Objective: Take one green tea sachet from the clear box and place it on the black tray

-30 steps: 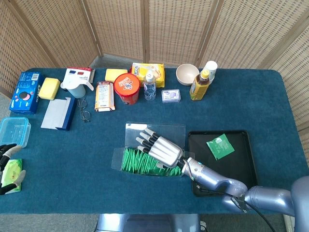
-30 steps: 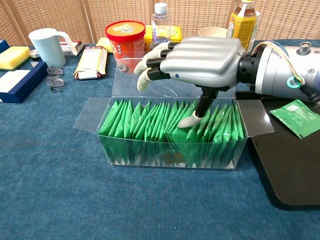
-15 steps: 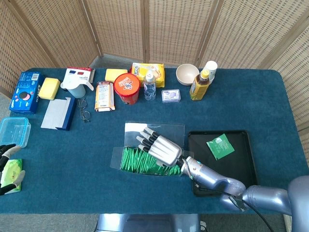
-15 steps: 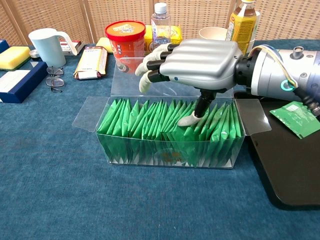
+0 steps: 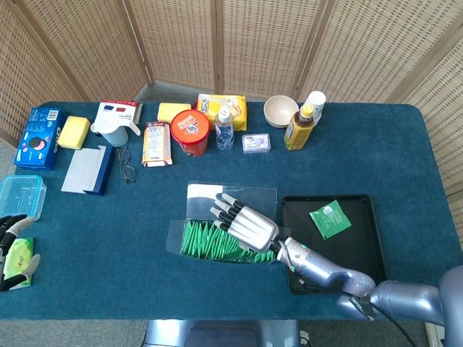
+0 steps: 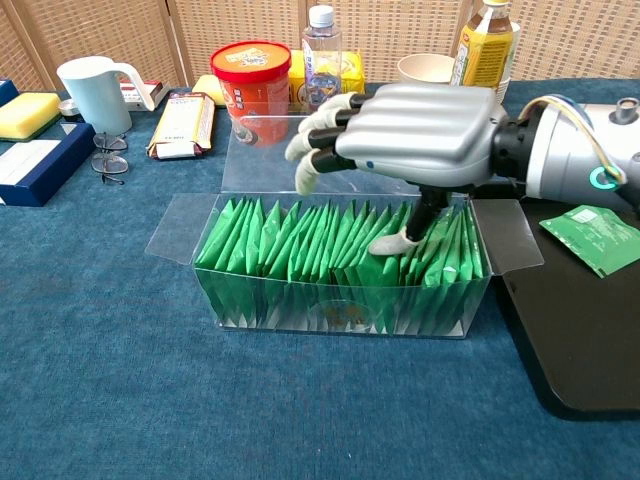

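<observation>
My head view: high, looking steeply down, whole surface (image 5: pixel 108 217) framed, far off. My chest view: lower, but well above the surface, slanting down toward screen (image 6: pixel 250 25), close in. Both share box (image 5: pixel 217 242), right robot hand (image 5: pixel 246 224), tray (image 5: pixel 362 249) edge, back row with red tub (image 6: pixel 250 75).

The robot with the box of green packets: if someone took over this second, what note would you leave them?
Right hand: over the clear box, fingers spread, thumb down among the green sachets; none gripped as far as I can see.
Left hand: at the table's far left edge, well above a small green packet, not gripping it.
Black tray: beside the box, one sachet already lying on it.
Left to do: pinch one sachet, lift it out, set it on the tray.
</observation>
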Controlling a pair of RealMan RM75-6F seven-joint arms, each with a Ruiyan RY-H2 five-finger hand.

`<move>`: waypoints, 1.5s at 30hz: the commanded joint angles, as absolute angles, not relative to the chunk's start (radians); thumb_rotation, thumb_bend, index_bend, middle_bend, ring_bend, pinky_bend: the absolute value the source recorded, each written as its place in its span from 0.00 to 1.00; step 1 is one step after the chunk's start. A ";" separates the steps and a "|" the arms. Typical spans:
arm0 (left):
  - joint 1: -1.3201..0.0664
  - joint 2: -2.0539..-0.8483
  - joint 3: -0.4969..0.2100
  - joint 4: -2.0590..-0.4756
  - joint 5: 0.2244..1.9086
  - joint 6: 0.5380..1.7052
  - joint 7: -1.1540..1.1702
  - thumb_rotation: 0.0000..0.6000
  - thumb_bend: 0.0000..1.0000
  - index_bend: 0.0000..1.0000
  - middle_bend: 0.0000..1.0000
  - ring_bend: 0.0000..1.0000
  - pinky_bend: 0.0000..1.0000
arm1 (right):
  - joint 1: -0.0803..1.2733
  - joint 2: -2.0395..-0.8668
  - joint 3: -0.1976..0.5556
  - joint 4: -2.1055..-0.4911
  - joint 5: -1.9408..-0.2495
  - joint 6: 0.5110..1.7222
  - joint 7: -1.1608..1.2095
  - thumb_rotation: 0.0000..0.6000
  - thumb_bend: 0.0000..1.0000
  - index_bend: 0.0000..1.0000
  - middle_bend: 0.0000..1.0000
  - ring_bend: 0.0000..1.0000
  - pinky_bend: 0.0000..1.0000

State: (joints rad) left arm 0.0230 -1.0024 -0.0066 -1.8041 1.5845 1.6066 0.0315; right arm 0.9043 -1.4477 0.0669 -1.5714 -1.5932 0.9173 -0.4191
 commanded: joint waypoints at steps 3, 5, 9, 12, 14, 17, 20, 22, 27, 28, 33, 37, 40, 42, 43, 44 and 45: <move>0.028 -0.999 -0.005 -1.803 1.580 1.612 0.029 1.00 0.30 0.19 0.18 0.13 0.25 | 0.911 -1.464 0.071 -1.559 -1.608 0.920 -0.414 0.83 0.24 0.25 0.14 0.05 0.03; 0.030 -0.999 -0.005 -1.801 1.579 1.613 0.026 1.00 0.30 0.19 0.18 0.13 0.25 | 0.913 -1.466 0.071 -1.561 -1.610 0.917 -0.417 0.83 0.24 0.25 0.14 0.05 0.03; 0.026 -1.003 -0.004 -1.797 1.581 1.607 0.022 1.00 0.30 0.19 0.18 0.13 0.25 | 0.915 -1.471 0.079 -1.574 -1.605 0.918 -0.413 0.83 0.24 0.25 0.14 0.06 0.03; 0.024 -1.004 -0.006 -1.796 1.581 1.606 0.021 1.00 0.30 0.19 0.18 0.13 0.25 | 0.919 -1.473 0.089 -1.586 -1.597 0.916 -0.416 0.83 0.24 0.25 0.14 0.06 0.03; 0.024 -1.004 -0.007 -1.794 1.581 1.606 0.020 1.00 0.30 0.19 0.18 0.13 0.25 | 0.924 -1.475 0.095 -1.592 -1.591 0.909 -0.422 0.83 0.24 0.25 0.14 0.05 0.03; 0.025 -1.005 -0.007 -1.791 1.580 1.606 0.016 1.00 0.30 0.19 0.18 0.13 0.25 | 0.930 -1.479 0.102 -1.597 -1.580 0.897 -0.429 0.83 0.24 0.25 0.14 0.06 0.03; 0.026 -1.006 -0.006 -1.787 1.577 1.605 0.013 1.00 0.30 0.19 0.18 0.13 0.25 | 0.938 -1.486 0.108 -1.599 -1.569 0.885 -0.441 0.83 0.24 0.25 0.13 0.06 0.03; 0.026 -1.007 -0.005 -1.784 1.576 1.605 0.011 1.00 0.30 0.19 0.18 0.13 0.25 | 0.942 -1.488 0.110 -1.595 -1.564 0.877 -0.457 0.83 0.24 0.25 0.13 0.05 0.03; 0.026 -1.008 -0.006 -1.780 1.575 1.606 0.006 1.00 0.30 0.19 0.18 0.13 0.25 | 0.945 -1.483 0.102 -1.581 -1.556 0.862 -0.519 0.83 0.24 0.24 0.13 0.05 0.03; 0.026 -1.008 -0.006 -1.779 1.576 1.605 0.005 1.00 0.30 0.19 0.18 0.13 0.25 | 0.945 -1.479 0.099 -1.581 -1.554 0.857 -0.534 0.83 0.24 0.24 0.13 0.05 0.03; 0.022 -1.010 -0.008 -1.778 1.578 1.603 0.004 1.00 0.30 0.19 0.18 0.13 0.25 | 0.943 -1.456 0.091 -1.592 -1.535 0.839 -0.583 0.83 0.24 0.23 0.13 0.05 0.03; 0.021 -1.010 -0.008 -1.777 1.577 1.601 0.004 1.00 0.30 0.19 0.18 0.13 0.25 | 0.941 -1.445 0.084 -1.603 -1.517 0.824 -0.603 0.83 0.24 0.22 0.13 0.05 0.03; 0.020 -1.011 -0.008 -1.778 1.579 1.599 0.004 1.00 0.30 0.19 0.18 0.13 0.25 | 0.944 -1.453 0.086 -1.610 -1.509 0.819 -0.605 0.83 0.24 0.22 0.13 0.05 0.03; 0.019 -1.012 -0.008 -1.779 1.580 1.599 0.005 1.00 0.30 0.19 0.18 0.13 0.25 | 0.947 -1.460 0.090 -1.611 -1.507 0.818 -0.604 0.83 0.24 0.22 0.13 0.05 0.03; 0.020 -1.012 -0.008 -1.778 1.580 1.600 0.005 1.00 0.30 0.19 0.18 0.13 0.25 | 0.950 -1.466 0.093 -1.611 -1.504 0.817 -0.599 0.83 0.24 0.22 0.13 0.05 0.03; 0.020 -1.011 -0.007 -1.778 1.579 1.600 0.005 1.00 0.30 0.19 0.18 0.13 0.25 | 0.952 -1.470 0.095 -1.610 -1.503 0.817 -0.597 0.83 0.24 0.22 0.13 0.05 0.03; 0.022 -1.011 -0.007 -1.777 1.578 1.602 0.004 1.00 0.30 0.19 0.18 0.13 0.25 | 0.955 -1.474 0.098 -1.607 -1.503 0.816 -0.595 0.83 0.24 0.22 0.13 0.05 0.03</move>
